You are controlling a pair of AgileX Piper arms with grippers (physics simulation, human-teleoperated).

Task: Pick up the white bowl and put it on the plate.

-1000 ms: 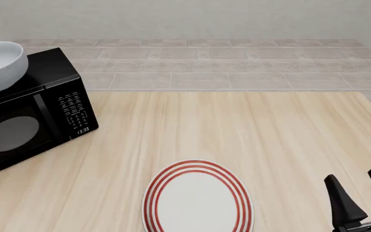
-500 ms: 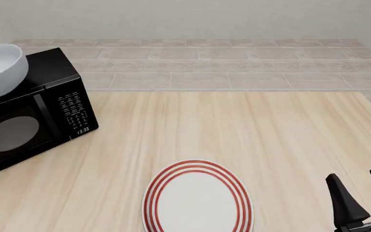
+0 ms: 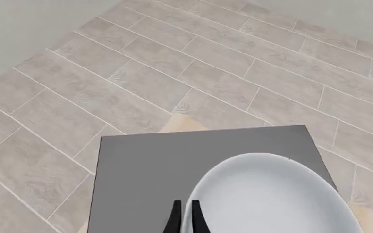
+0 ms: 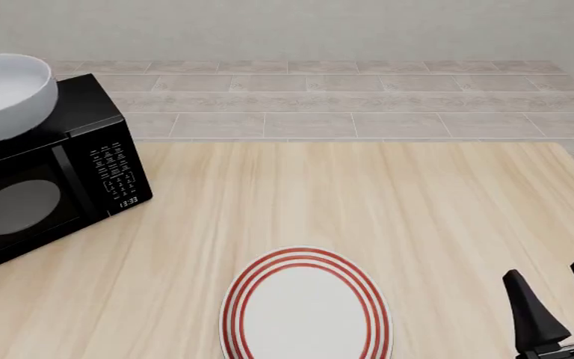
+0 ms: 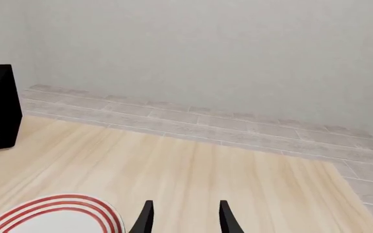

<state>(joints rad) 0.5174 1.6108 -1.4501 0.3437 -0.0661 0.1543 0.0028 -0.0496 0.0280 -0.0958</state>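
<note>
Far left, your white bowl (image 4: pixel 3 96) is tilted above the black microwave (image 4: pixel 48 179), its rim pinched in the left gripper (image 3: pixel 184 221). Red-ringed plate (image 4: pixel 305 307) sits bare at the wooden table's (image 4: pixel 387 209) near edge. Your right gripper (image 4: pixel 561 299) hovers spread, holding nothing.
</note>
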